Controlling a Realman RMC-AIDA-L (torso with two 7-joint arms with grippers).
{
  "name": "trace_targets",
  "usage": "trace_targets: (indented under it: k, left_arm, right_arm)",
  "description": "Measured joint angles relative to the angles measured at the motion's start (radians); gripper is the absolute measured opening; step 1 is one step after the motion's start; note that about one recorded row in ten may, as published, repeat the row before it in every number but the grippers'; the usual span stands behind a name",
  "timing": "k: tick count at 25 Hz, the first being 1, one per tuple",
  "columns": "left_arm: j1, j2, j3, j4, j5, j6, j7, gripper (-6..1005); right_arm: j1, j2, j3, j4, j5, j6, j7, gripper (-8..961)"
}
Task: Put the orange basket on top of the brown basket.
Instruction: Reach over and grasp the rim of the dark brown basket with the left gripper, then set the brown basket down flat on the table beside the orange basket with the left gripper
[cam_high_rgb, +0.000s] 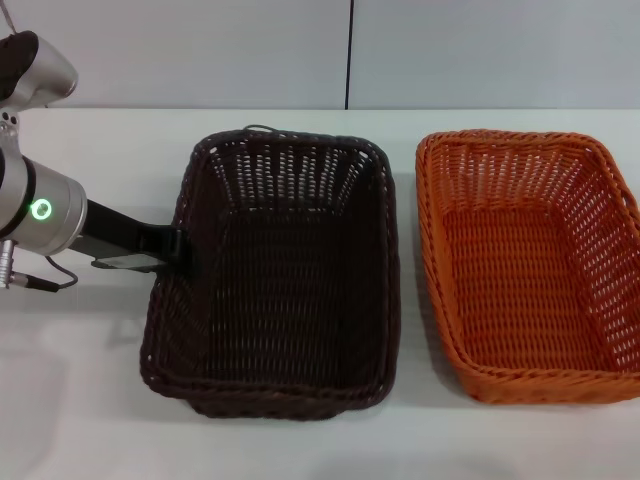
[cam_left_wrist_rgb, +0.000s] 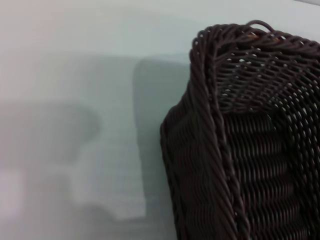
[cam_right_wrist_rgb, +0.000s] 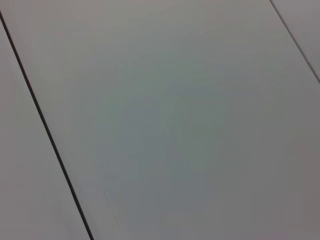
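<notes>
The brown basket (cam_high_rgb: 275, 275) sits centre on the table (cam_high_rgb: 80, 420), the orange basket (cam_high_rgb: 525, 265) just beside it to the right; the left gripper (cam_high_rgb: 172, 250) reaches the brown rim, still closing on it; right gripper unseen; the wicker looks light and stiff, best pinched at the braided rim.

No readable text, labels, brand names or numbers appear in any view. The only sign-like mark is a small glowing green ring (cam_high_rgb: 41, 209), an indicator light on the silver wrist section of the left arm (cam_high_rgb: 45, 210), which reaches in over the tabletop's left edge. The ring carries no letters or digits.
</notes>
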Motion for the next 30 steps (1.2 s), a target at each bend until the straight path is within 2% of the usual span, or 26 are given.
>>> trace_targets:
  k: [3,9,11,15,16,18,22,23,24,25,27,28,29,30]
  left_arm:
    - [-0.005,0.002,-0.020,-0.001,0.000,-0.015,0.004,202]
    - [-0.005,0.002,-0.040,-0.011,-0.001,-0.017,0.013,199]
    - [0.004,0.002,-0.059,-0.059,-0.004,-0.020,0.031,198]
    - [0.005,0.002,-0.073,-0.080,-0.008,-0.025,0.043,197]
    - [-0.010,0.003,-0.155,-0.114,-0.018,-0.058,0.101,196]
    - [-0.029,0.009,-0.228,-0.123,-0.045,-0.088,0.171,195]
    - [-0.052,0.040,-0.335,-0.118,-0.126,-0.127,0.301,193]
    - [-0.054,0.064,-0.363,-0.118,-0.166,-0.132,0.342,193]
    - [-0.054,0.064,-0.363,-0.118,-0.166,-0.132,0.342,193]
    - [-0.054,0.076,-0.368,-0.118,-0.181,-0.135,0.358,193]
    - [-0.056,0.112,-0.370,-0.112,-0.232,-0.150,0.414,194]
    - [-0.061,0.141,-0.365,-0.102,-0.267,-0.171,0.470,194]
    - [-0.067,0.154,-0.364,-0.096,-0.276,-0.186,0.504,194]
    - [-0.067,0.154,-0.364,-0.096,-0.276,-0.186,0.504,194]
  right_arm:
    - [-0.006,0.000,0.002,0.000,0.001,0.000,0.000,574]
    - [-0.009,0.000,0.003,0.000,0.002,0.001,0.000,574]
    - [-0.009,0.000,0.004,0.000,0.002,0.001,0.000,574]
    - [-0.009,0.001,0.004,0.000,0.002,0.001,0.000,574]
    - [-0.009,0.001,0.004,0.000,0.002,0.001,0.000,574]
    - [-0.009,0.002,0.004,0.000,0.002,0.001,0.000,574]
    - [-0.009,0.002,0.004,0.000,0.002,0.001,0.000,574]
    - [-0.009,0.002,0.004,0.000,0.002,0.001,0.000,575]
    - [-0.009,0.002,0.004,0.000,0.002,0.001,0.000,575]
    - [-0.009,0.002,0.004,0.000,0.002,0.001,0.000,575]
    - [-0.009,0.002,0.004,0.000,0.002,0.001,0.000,575]
    - [-0.009,0.002,0.004,0.000,0.002,0.001,0.002,575]
    - [-0.009,0.002,0.004,0.000,0.002,0.001,0.003,575]
    - [-0.009,0.002,0.004,0.000,0.002,0.001,0.003,575]
